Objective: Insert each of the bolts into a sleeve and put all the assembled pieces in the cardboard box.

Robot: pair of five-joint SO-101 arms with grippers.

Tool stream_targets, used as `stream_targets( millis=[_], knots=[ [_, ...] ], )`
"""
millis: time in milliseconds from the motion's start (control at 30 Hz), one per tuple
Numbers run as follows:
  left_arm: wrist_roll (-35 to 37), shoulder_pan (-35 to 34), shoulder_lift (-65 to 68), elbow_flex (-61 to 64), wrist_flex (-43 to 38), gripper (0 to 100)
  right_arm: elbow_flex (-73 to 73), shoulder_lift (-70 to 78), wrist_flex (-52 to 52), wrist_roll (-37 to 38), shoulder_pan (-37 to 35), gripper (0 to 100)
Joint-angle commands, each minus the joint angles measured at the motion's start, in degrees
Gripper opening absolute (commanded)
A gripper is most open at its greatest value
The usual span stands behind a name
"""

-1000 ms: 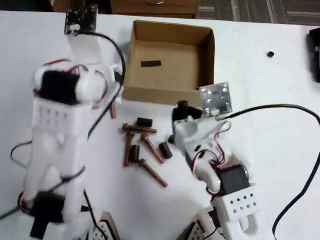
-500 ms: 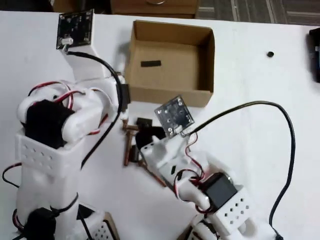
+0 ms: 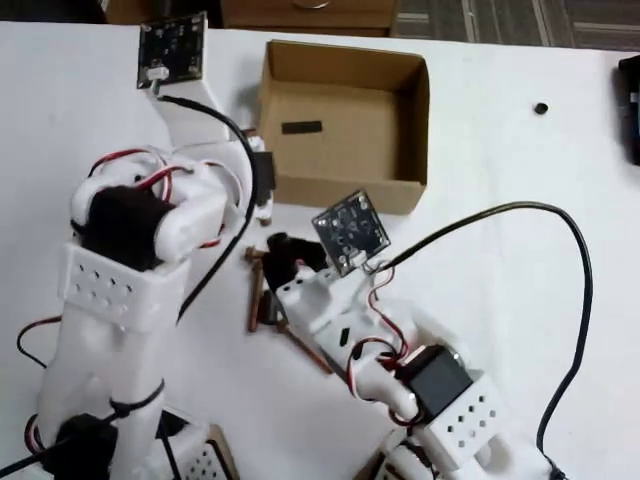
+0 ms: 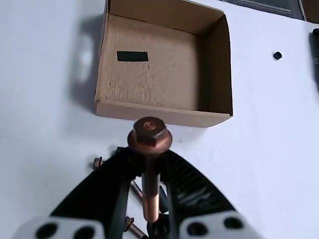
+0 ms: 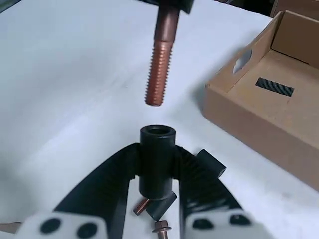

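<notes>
In the left wrist view my left gripper (image 4: 149,158) is shut on a copper bolt (image 4: 150,149), hex head toward the cardboard box (image 4: 164,74). The right wrist view has my right gripper (image 5: 157,164) shut on an upright black sleeve (image 5: 157,159), bore facing up. The bolt's threaded tip (image 5: 158,74) hangs just above that bore, a small gap apart. From above, the left gripper (image 3: 263,190) and right gripper (image 3: 284,252) meet in front of the box (image 3: 345,115). Loose bolts (image 3: 257,298) lie on the table below them.
A black strip (image 3: 301,127) lies in the box. Loose sleeves (image 5: 211,165) and bolts (image 5: 141,205) lie under the right gripper. A small black piece (image 3: 541,107) sits far right, a dark device (image 3: 630,95) at the table's right edge. A black cable (image 3: 560,300) loops at right.
The right arm carried the sleeve left from the box's front corner to under the left gripper. The left gripper with its bolt shifted right, toward the box front.
</notes>
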Motion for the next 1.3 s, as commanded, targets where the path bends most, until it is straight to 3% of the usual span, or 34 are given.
stream_targets(
  millis=[0, 200, 1267],
  knots=[
    [1.85, 0.62, -0.7, 0.13, -2.81, 2, -0.62, -1.36, -1.36, -0.44, -0.22, 1.9],
    [2.29, 1.76, -0.7, 0.13, -4.22, 2, -0.53, -1.27, -4.35, -9.49, 3.12, 1.9],
    [2.11, 5.89, -1.67, 5.49, -5.63, 2, -0.7, -1.27, -4.53, -5.54, 3.21, 1.9]
  ],
)
